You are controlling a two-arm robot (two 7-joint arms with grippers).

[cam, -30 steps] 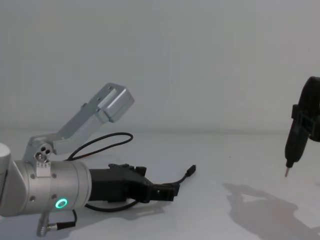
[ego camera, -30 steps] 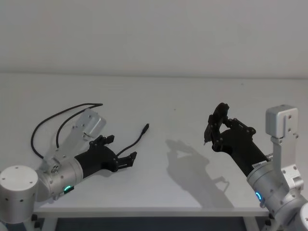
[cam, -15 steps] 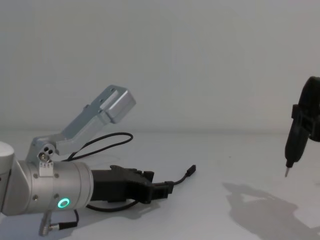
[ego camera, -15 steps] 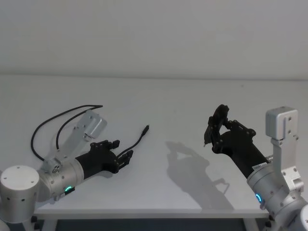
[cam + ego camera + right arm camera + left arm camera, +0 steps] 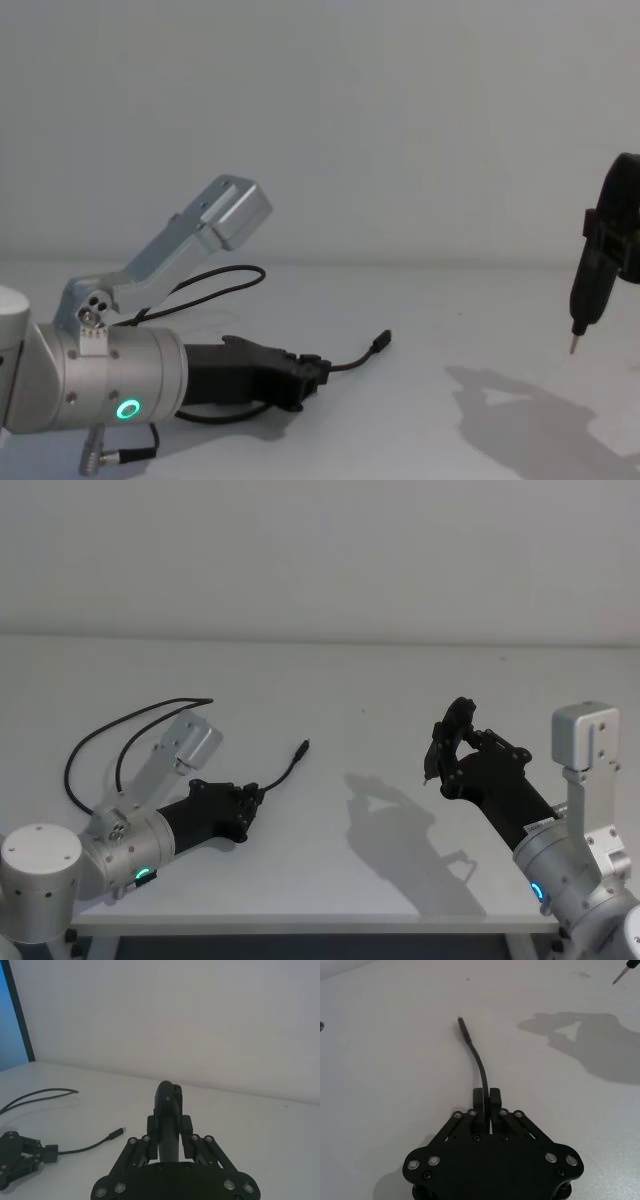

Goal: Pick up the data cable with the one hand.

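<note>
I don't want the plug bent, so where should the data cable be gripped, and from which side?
Grip the data cable on the stretch just behind its near plug, low from the robot's side, jaws either side: it runs nearly straight there. The left gripper is shut on that spot; the right gripper holds a pointed tool.

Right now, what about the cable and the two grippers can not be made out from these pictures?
Head view: the left arm hides a stretch of the data cable behind the left gripper, shut on it.
Left wrist view: the cable's plug is too small to tell its type.
Right wrist view: the black tool in the right gripper hides its own tip.
</note>
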